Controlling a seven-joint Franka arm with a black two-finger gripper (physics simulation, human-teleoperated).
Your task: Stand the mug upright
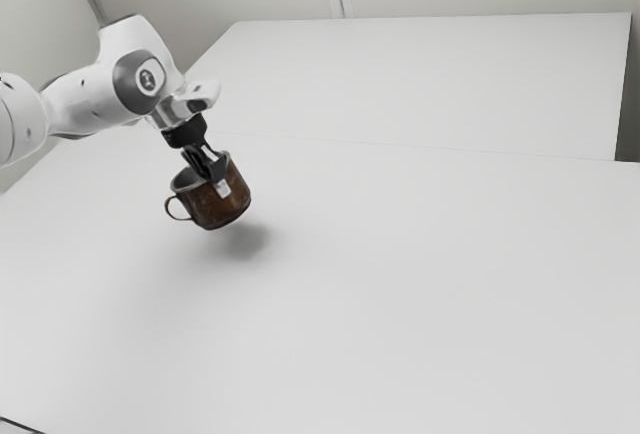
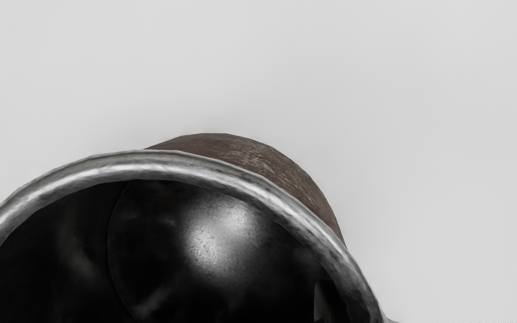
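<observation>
In the exterior view the brown, worn mug (image 1: 212,204) hangs tilted above the table, its mouth toward the upper left and its handle at the left; a shadow lies below it. My gripper (image 1: 219,178) is shut on the mug's wall at the rim, one finger inside and one outside. In the wrist view the mug (image 2: 258,157) shows its metal rim, dark shiny inside and some brown outer wall. Part of the gripper (image 2: 352,309) appears at the bottom edge, across the rim.
A broad white table (image 1: 400,284) spreads beneath the mug. A pale raised panel or wall stands behind it, and a dark thin line crosses the near left corner of the exterior view.
</observation>
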